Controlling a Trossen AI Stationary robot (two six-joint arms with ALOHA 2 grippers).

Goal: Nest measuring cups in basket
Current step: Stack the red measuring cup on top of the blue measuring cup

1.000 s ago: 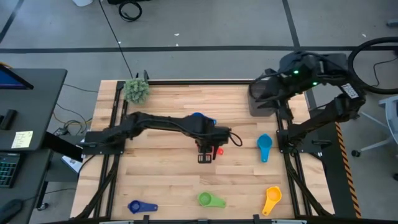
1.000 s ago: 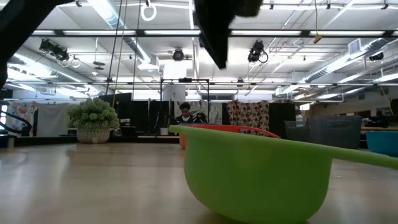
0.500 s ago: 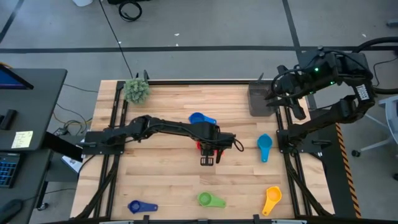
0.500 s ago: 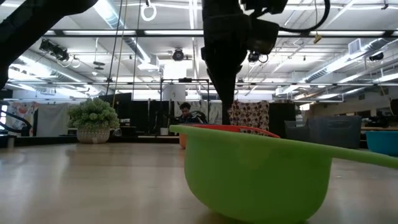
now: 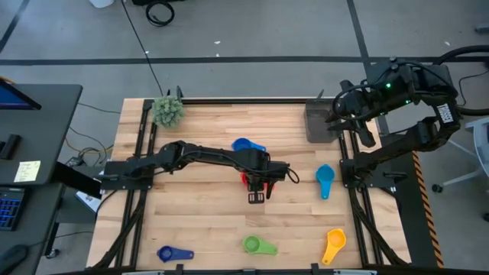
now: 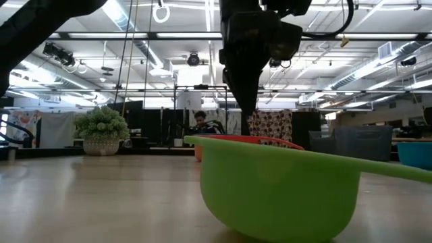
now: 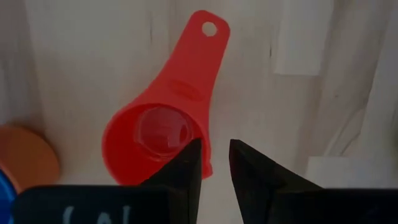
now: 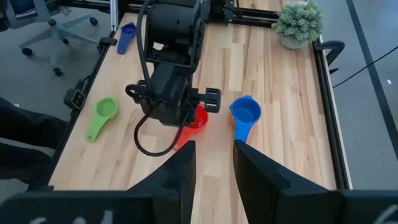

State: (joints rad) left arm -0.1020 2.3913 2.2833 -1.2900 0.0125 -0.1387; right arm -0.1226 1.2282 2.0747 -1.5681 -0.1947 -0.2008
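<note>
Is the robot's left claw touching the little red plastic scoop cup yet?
Cannot tell. In the left wrist view the left claw straddles the rim of the red plastic measuring cup, but whether a finger presses it or hovers above is unclear.

Measuring cups spread around the left gripper [image 5: 256, 196]; basket well off toward the right arm.

Right under the gripper: red cup [image 7: 158, 134], upright, bowl empty, flat handle with a hole pointing away from the fingers, rim just at the fingertips. Just behind it on the arm's side: blue cup [image 5: 243, 145], upright, with an orange round shape [image 7: 25, 163] beside it, only partly seen. Near, toward the right arm: light blue cup [image 5: 325, 181], handle toward the front edge. Well apart, along the front edge: dark blue cup [image 5: 172, 253], green cup [image 5: 256, 245], yellow cup [image 5: 334, 244]. Farthest off, at the back right corner: dark grey basket [image 5: 317, 122], rectangular and low-walled.
</note>
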